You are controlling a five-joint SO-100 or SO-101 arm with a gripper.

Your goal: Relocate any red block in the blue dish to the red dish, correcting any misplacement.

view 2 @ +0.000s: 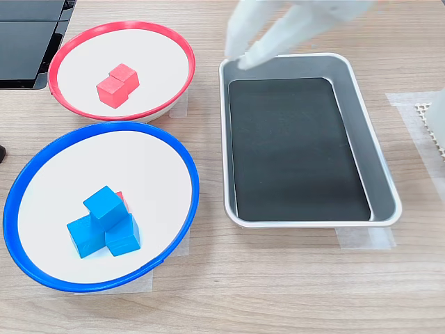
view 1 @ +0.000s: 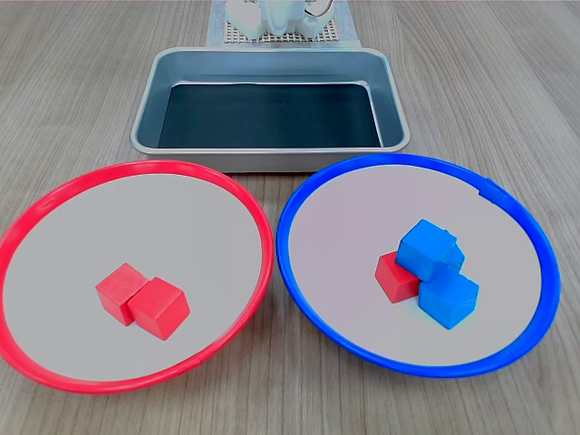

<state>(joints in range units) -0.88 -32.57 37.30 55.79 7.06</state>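
Observation:
In both exterior views one red block (view 1: 394, 277) (view 2: 121, 198) lies in the blue dish (view 1: 362, 213) (view 2: 104, 156), pressed against a pile of blue cubes (view 1: 430, 247) (view 2: 106, 205) that hides most of it in the second exterior view. Inside the red dish (view 1: 118, 217) (view 2: 156, 66) two more red cubes (view 1: 143, 301) (view 2: 117, 85) sit touching each other. My white gripper (view 2: 240, 57) shows only as a blur at the top of the second exterior view, over the metal tray's far corner and well away from both dishes. Whether its jaws are apart is lost in the blur.
An empty rectangular metal tray (view 1: 272, 113) (view 2: 299, 146) with a dark floor stands behind the dishes in the first exterior view. The arm's base (view 1: 272, 18) is beyond it. A black flat object (view 2: 28, 42) lies at the second exterior view's upper left.

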